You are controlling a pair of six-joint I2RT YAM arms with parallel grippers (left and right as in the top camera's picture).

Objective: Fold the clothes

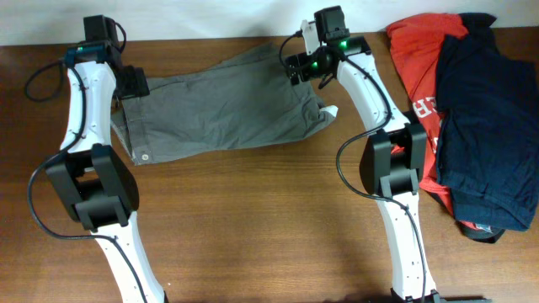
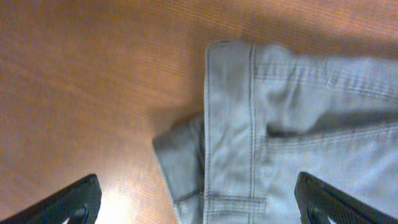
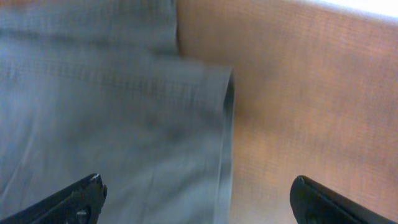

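The grey-khaki shorts [image 1: 223, 105] lie spread flat at the back of the table, waistband to the left and leg hems to the right. My left gripper [image 1: 132, 84] is open and hovers over the far waistband corner; in the left wrist view its fingers straddle the waistband and a belt loop [image 2: 233, 155]. My right gripper [image 1: 296, 67] is open above the far right leg hem; in the right wrist view the hem edge [image 3: 221, 143] lies between its fingers. Neither gripper holds cloth.
A red printed T-shirt [image 1: 417, 59] and a dark navy garment [image 1: 488, 126] lie piled at the right side of the table. The bare wooden table [image 1: 253, 219] stretches in front of the shorts. The arm bases stand at the front.
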